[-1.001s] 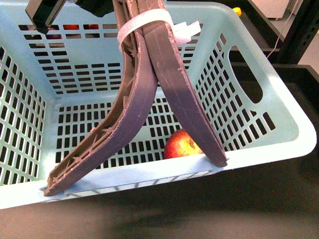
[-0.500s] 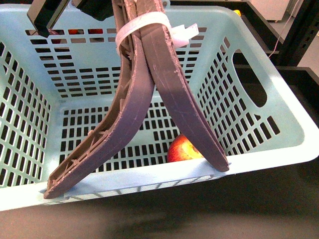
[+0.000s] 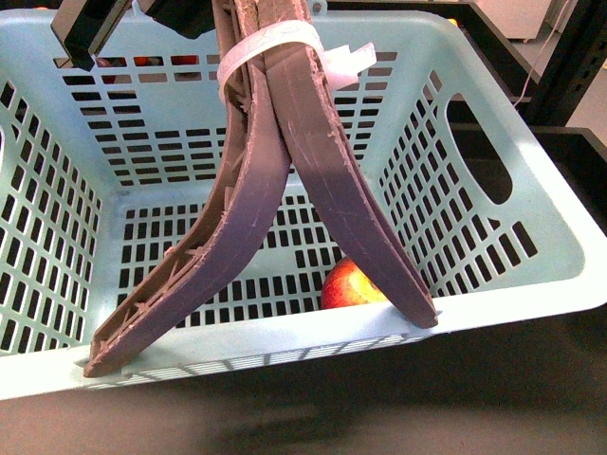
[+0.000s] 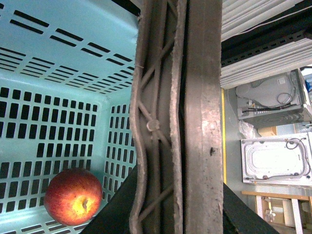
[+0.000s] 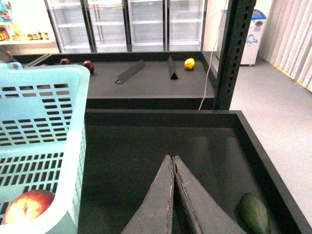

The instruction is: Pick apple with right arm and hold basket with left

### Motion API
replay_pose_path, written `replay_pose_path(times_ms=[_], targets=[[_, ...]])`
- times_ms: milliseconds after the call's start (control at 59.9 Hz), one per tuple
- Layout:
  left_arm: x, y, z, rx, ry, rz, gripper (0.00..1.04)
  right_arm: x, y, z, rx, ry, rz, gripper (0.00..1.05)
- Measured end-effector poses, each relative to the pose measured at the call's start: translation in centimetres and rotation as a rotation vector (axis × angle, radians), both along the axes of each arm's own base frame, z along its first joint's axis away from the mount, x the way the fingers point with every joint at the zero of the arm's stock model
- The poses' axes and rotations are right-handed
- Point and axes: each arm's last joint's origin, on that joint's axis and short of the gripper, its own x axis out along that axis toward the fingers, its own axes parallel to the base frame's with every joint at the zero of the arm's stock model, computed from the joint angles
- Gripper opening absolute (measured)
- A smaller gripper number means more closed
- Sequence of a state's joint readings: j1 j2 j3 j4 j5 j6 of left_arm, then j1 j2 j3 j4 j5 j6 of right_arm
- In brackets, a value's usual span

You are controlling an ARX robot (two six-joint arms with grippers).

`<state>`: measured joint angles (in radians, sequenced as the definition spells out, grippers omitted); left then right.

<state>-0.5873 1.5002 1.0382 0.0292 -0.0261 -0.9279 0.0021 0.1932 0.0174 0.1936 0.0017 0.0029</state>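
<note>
The pale mint-blue basket (image 3: pixel 531 294) fills the front view. Its two brown ribbed handles (image 3: pixel 256 190) are raised together and tied with a white zip tie (image 3: pixel 285 43). My left gripper (image 4: pixel 178 214) is shut on the handles (image 4: pixel 195 122) from above. The red apple (image 3: pixel 353 284) with a yellow patch lies on the basket floor near the front wall, partly hidden behind a handle. It also shows in the left wrist view (image 4: pixel 73 196) and the right wrist view (image 5: pixel 27 207). My right gripper (image 5: pixel 173 161) is shut and empty over a dark tray, beside the basket (image 5: pixel 44 78).
A green fruit (image 5: pixel 254 212) lies in the dark tray near my right gripper. A black post (image 5: pixel 234 53) stands behind the tray. On the far shelf are a yellow fruit (image 5: pixel 189 63) and dark red fruits (image 5: pixel 88 66). Glass-door fridges line the back.
In the front view the basket has shifted slightly lower and to the right, and the apple has moved with it. The left gripper still holds the handles.
</note>
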Motion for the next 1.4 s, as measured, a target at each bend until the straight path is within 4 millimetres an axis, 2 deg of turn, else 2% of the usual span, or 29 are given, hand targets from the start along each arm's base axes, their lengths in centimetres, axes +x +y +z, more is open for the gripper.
replay_pose_path(times_ms=[217,467,500,584,717,834,951,1184,1268,1335,1401], targets=[[0.0,0.0,0.0,0.001,0.000,0.000,0.26,-1.1,0.0,-0.4,0.000,0.015,0.000,0.02],[0.0,0.0,0.0,0.001,-0.001,0.000,0.26,-1.2,0.0,-0.3,0.000,0.005,0.000,0.02],[0.0,0.0,0.0,0.001,0.000,0.000,0.26,-1.2,0.0,-0.3,0.000,0.005,0.000,0.07],[0.0,0.0,0.0,0.002,-0.001,0.000,0.26,-1.2,0.0,-0.3,0.000,0.005,0.000,0.26],[0.0,0.0,0.0,0.002,-0.001,0.000,0.26,-1.2,0.0,-0.3,0.000,0.005,0.000,0.47],[0.0,0.0,0.0,0.002,-0.001,0.000,0.26,-1.2,0.0,-0.3,0.000,0.005,0.000,0.77],[0.0,0.0,0.0,0.002,-0.001,-0.001,0.26,-1.2,0.0,-0.3,0.000,0.005,0.000,0.96],[0.0,0.0,0.0,0.006,0.000,0.011,0.26,-1.2,0.0,-0.3,0.000,0.004,0.000,0.96],[-0.1,-0.2,0.3,0.071,0.056,0.216,0.25,-1.2,0.0,-0.3,0.000,0.004,0.003,0.96],[-0.1,0.1,0.3,0.015,0.088,0.380,0.25,-1.2,0.0,-0.3,0.000,0.005,0.002,0.96],[0.0,0.4,0.3,-0.033,0.097,0.436,0.25,-1.2,0.0,-0.3,0.000,0.003,0.001,0.96]])
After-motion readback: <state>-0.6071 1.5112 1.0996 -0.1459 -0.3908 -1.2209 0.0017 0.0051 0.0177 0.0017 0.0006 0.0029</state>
